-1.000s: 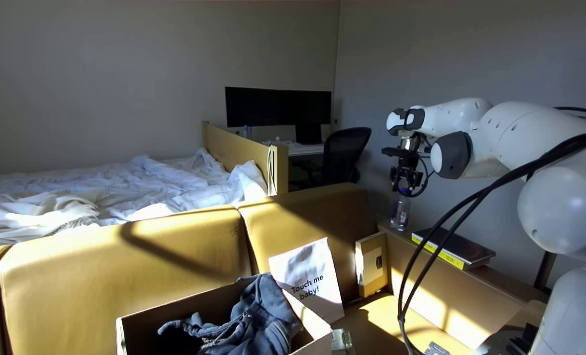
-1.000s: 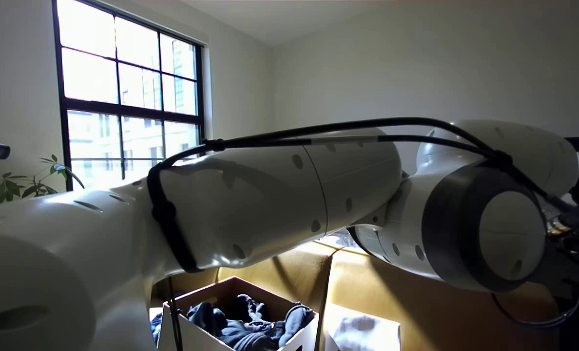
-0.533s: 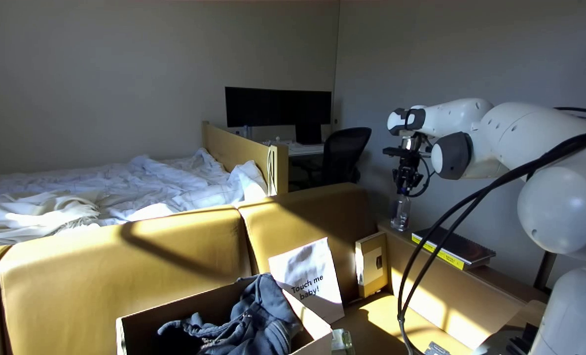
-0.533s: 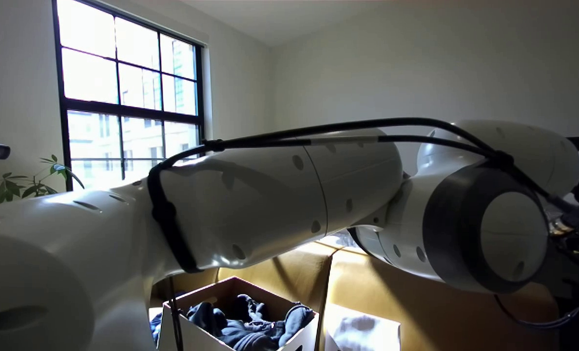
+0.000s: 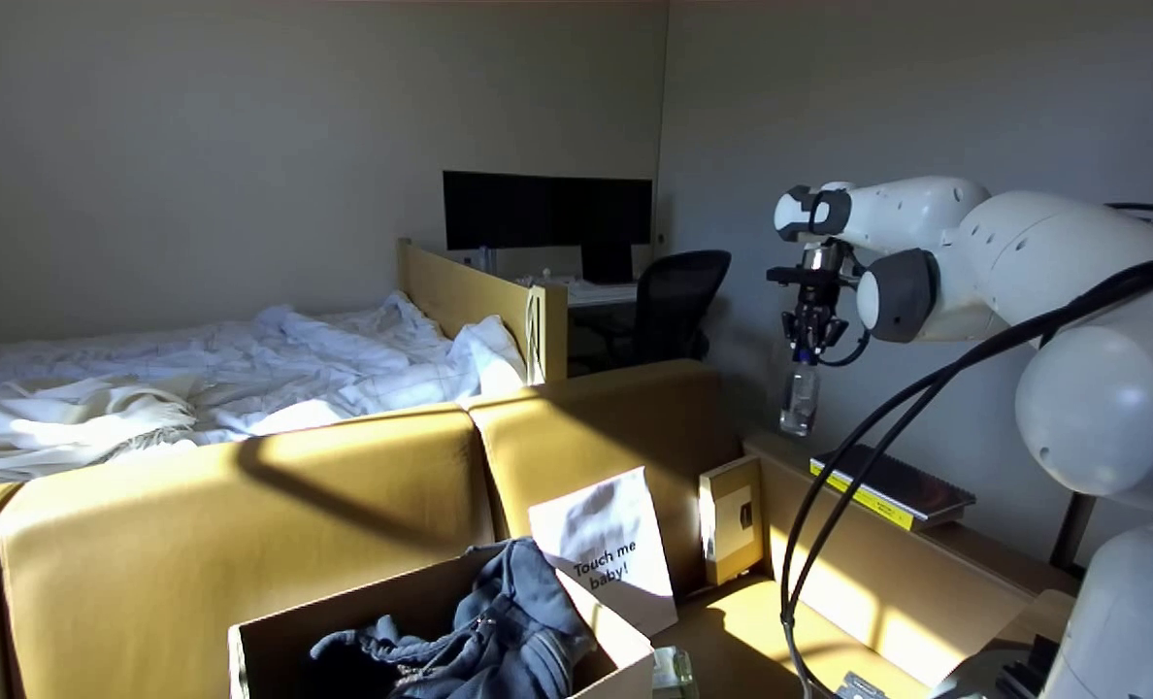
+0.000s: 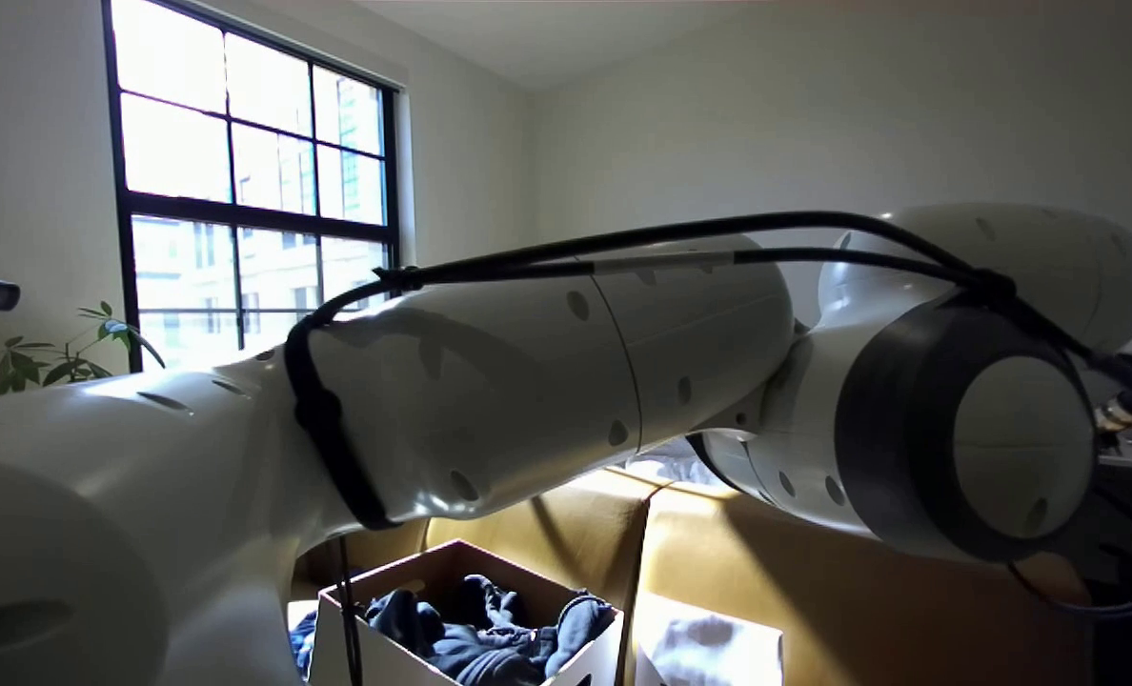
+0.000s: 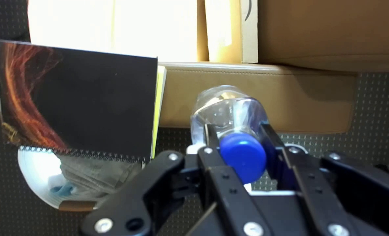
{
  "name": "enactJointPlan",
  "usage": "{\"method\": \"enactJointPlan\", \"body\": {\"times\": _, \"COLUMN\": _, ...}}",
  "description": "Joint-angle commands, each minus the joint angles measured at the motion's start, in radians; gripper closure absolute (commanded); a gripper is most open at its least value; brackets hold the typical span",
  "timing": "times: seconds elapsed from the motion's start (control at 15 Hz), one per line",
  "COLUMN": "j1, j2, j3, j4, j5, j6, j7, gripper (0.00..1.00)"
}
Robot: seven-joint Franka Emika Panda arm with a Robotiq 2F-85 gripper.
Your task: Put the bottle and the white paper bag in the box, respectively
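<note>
In an exterior view, holds the bottle in the gripper above the sofa arm; in an exterior view, shows neither; in the wrist view, pinches at the blue cap, a sound hold for plastic probably light, slippery and dentable.

In an exterior view the bottom edge crops the cardboard box, whose wall hides the lower left of the white paper bag, and a greenish item too cut off to identify. A dark blue garment hides much of the box's inside. Details on the bottle are too small to tell, and in the wrist view the claw, its base cropped, covers part of the bottle.
</note>
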Motion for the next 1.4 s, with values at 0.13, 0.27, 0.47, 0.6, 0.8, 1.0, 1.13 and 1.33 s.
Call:
{"method": "enactJointPlan", "body": {"times": 0.13, "j1": -0.032, "j2": -0.189, "j3": 0.007, "j4": -0.025, "j5": -0.108, "j6": -0.175, "j7": -0.335, "gripper": 0.9}}
{"method": "enactJointPlan", "body": {"times": 0.27, "j1": -0.01, "j2": -0.211, "j3": 0.009, "j4": -0.025, "j5": -0.129, "j6": -0.181, "j7": -0.424, "gripper": 0.9}}
{"method": "enactJointPlan", "body": {"times": 0.47, "j1": 0.036, "j2": -0.212, "j3": 0.031, "j4": -0.015, "j5": -0.12, "j6": -0.115, "j7": -0.512, "gripper": 0.9}}
{"method": "enactJointPlan", "body": {"times": 0.6, "j1": 0.079, "j2": -0.208, "j3": 0.039, "j4": -0.024, "j5": -0.123, "j6": -0.098, "j7": -0.57, "gripper": 0.9}}
{"method": "enactJointPlan", "body": {"times": 0.8, "j1": 0.145, "j2": -0.208, "j3": 0.027, "j4": -0.061, "j5": -0.15, "j6": -0.136, "j7": -0.662, "gripper": 0.9}}
{"method": "enactJointPlan", "body": {"times": 1.0, "j1": 0.19, "j2": -0.165, "j3": 0.0, "j4": -0.021, "j5": -0.212, "j6": -0.22, "j7": -0.75, "gripper": 0.9}}
{"method": "enactJointPlan", "body": {"times": 1.13, "j1": 0.189, "j2": -0.166, "j3": 0.02, "j4": -0.033, "j5": -0.181, "j6": -0.18, "j7": -0.674, "gripper": 0.65}}
{"method": "enactJointPlan", "body": {"times": 1.33, "j1": 0.189, "j2": -0.174, "j3": 0.02, "j4": -0.055, "j5": -0.182, "j6": -0.165, "j7": -0.674, "gripper": 0.65}}
